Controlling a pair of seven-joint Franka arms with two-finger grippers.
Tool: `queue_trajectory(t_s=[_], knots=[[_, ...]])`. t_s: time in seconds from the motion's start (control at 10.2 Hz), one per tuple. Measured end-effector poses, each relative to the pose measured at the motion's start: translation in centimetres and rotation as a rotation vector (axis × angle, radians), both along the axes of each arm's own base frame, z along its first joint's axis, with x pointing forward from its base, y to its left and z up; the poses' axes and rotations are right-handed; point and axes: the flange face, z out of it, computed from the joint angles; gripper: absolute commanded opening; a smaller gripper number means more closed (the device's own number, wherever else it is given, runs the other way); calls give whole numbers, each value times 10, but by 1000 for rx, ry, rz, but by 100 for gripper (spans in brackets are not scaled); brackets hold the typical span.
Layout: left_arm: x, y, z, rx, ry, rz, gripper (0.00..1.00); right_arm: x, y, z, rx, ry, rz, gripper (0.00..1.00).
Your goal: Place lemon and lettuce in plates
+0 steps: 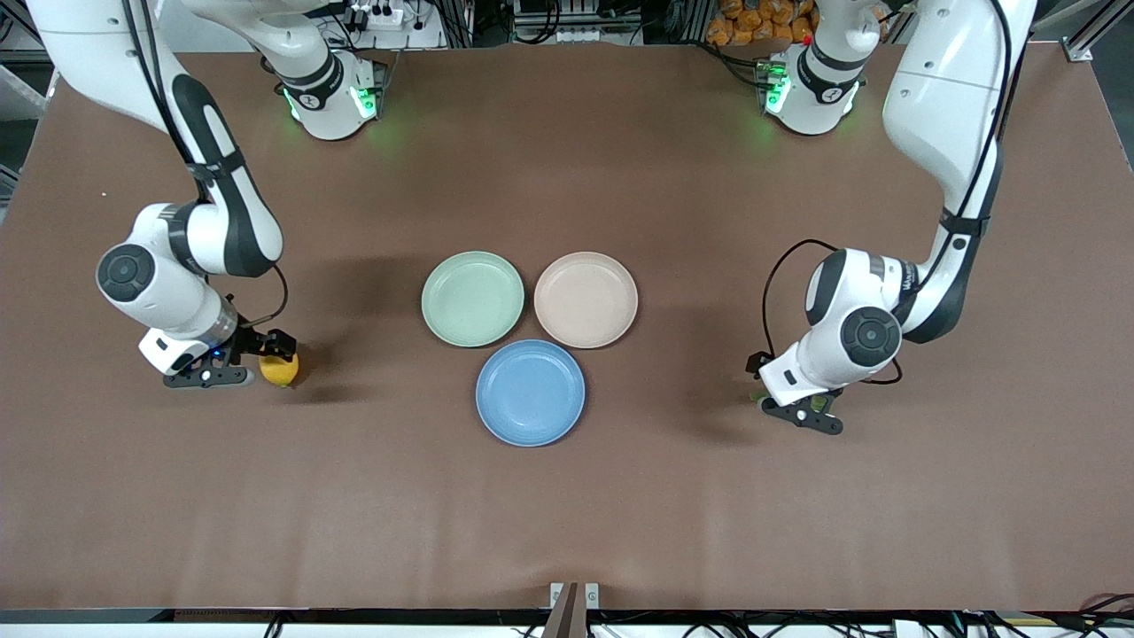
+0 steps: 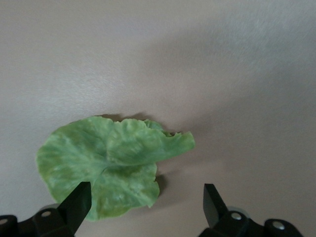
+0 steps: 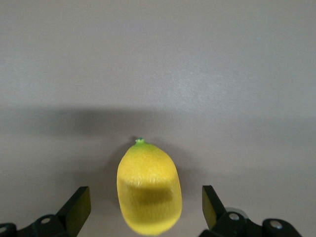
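Observation:
The yellow lemon (image 1: 282, 370) lies on the brown table toward the right arm's end. My right gripper (image 1: 251, 360) is low over it and open; in the right wrist view the lemon (image 3: 148, 190) sits between the two fingertips without touching them. The green lettuce (image 2: 108, 163) lies flat on the table toward the left arm's end. My left gripper (image 1: 793, 397) is low over it and open, one fingertip (image 2: 79, 200) over the leaf's edge. From the front only a sliver of the lettuce (image 1: 756, 398) shows. The blue plate (image 1: 530, 392) and the beige-pink plate (image 1: 586, 299) stand empty mid-table.
A mint-green plate (image 1: 472, 298) stands empty beside the beige-pink one, toward the right arm's end. The three plates touch or nearly touch in a cluster, the blue one nearest the front camera. Bare brown table surrounds them.

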Motion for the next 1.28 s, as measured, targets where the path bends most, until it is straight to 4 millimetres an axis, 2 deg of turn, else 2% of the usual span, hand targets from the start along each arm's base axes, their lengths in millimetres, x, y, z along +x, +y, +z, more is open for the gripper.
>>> queue_trajectory(t_s=[0.29,0.49,0.59,0.69,0.79,0.88,1.28], knots=[[1,7,-15,-4,6,-38,100,-4,3,-46,-10,-40,13,100],[3,12,-22,-7,5,-54,100,-8,3,-63,-14,-37,15,100],[4,16,-24,-9,5,-61,72,-8,3,-63,-14,-40,15,87],[5,20,-25,-9,6,-59,22,-8,3,-63,-14,-40,15,60],[6,22,-26,-9,5,-57,0,-7,5,-62,-12,-41,17,31],[7,22,-27,-10,4,-57,0,-7,5,-62,-11,-39,18,13],[13,27,-22,-6,-11,-50,0,-5,9,-58,-6,-19,22,7]])
